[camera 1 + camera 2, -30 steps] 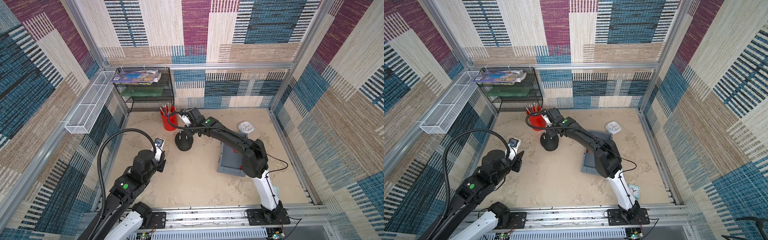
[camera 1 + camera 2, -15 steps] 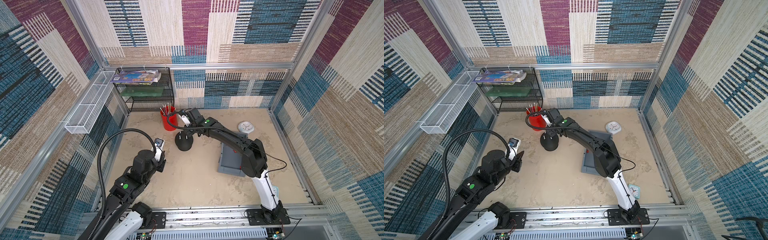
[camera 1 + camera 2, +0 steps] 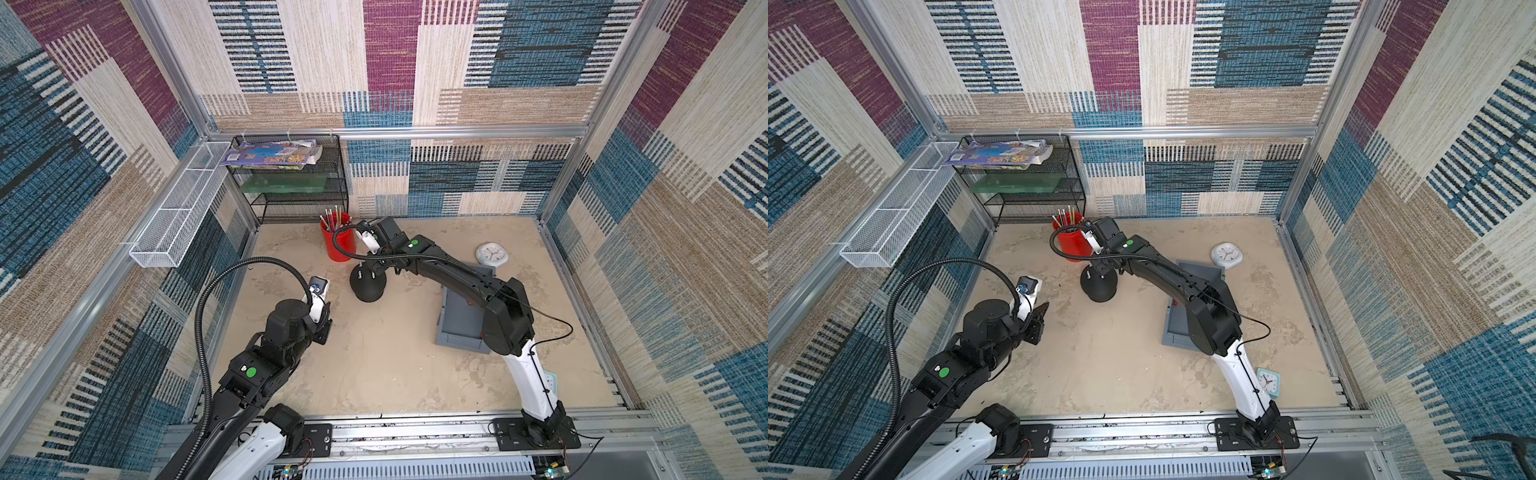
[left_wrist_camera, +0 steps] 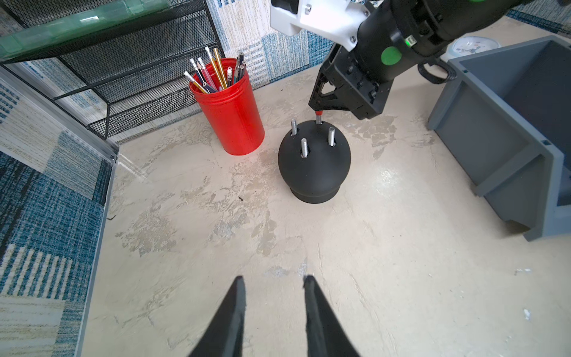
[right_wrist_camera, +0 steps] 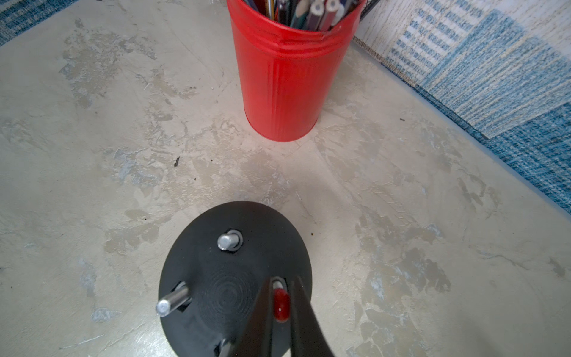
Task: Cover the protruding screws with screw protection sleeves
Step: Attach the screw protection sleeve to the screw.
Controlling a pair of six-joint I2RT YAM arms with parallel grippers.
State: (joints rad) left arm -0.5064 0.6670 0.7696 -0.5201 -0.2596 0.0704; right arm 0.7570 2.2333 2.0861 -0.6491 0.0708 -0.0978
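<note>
The right fingers (image 5: 259,324) are clamped on one red sleeve (image 5: 281,304) — a small bright red cap, held upright between the two tips. It stands directly over one of the screws on top of the black dome (image 5: 228,278). In the left wrist view the red sleeve (image 4: 318,114) sits at the top of this stud. A short piece of grey metal shows under it, between the red end and the black dome (image 4: 313,167). How far the cap is pushed on, I cannot tell. The other three screws (image 4: 304,147) are bare and stick up from the dome, each leaning a little outward.

The dome stands on the worktop (image 4: 309,241) near the red cup (image 4: 231,117), which is full of pencils (image 4: 213,71); the two do not touch. A grey bin (image 4: 494,123) stands on the other side of the dome, apart from it.

The left fingers (image 4: 230,315) are apart with nothing between them — they hang above bare worktop, well apart from the dome and pointing toward it. In both top views the left arm (image 3: 291,324) is bent near the left edge of the worktop, while the right arm (image 3: 457,274) reaches over the bin to the dome. A round white clock (image 3: 491,254) lies behind the bin.
</note>
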